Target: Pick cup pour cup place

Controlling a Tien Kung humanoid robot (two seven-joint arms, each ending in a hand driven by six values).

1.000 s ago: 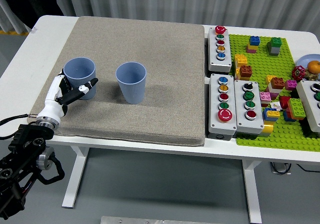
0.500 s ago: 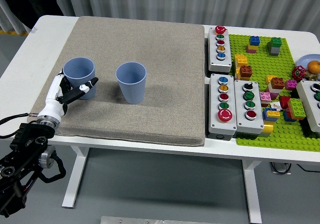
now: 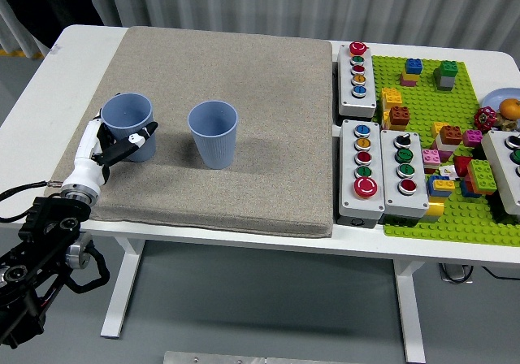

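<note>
Two blue cups stand upright on the grey felt-like mat (image 3: 268, 112), and I take that mat as my landmark. Both cups are plain tapered plastic with round open mouths. The left cup (image 3: 127, 123) sits near the mat's left edge; the right cup (image 3: 214, 133) stands a little toward the mat's middle, apart from the first.

My left hand (image 3: 110, 146) is at the left cup, white-shelled with dark joints, coming in over the mat's front left corner. Its fingers (image 3: 136, 140) curl around the cup's near side, the thumb tip touching the wall below the rim; I read it as a grasp closing on the cup, with the cup's base resting on the mat. The black forearm (image 3: 36, 258) hangs below the table edge at the mat's lower left. My right hand does not show.

The mat is a thick square pad with a coarse woven look, covering most of the white table (image 3: 81, 43). Just beside the mat's right edge stand grey button boxes (image 3: 360, 169) with round red, green, yellow and blue buttons. Right of those lies a green studded baseplate (image 3: 455, 169) crowded with coloured building bricks. At the far right edge I see a plate with an orange fruit (image 3: 509, 108), partly cut off. Nothing stands between the two cups.
</note>
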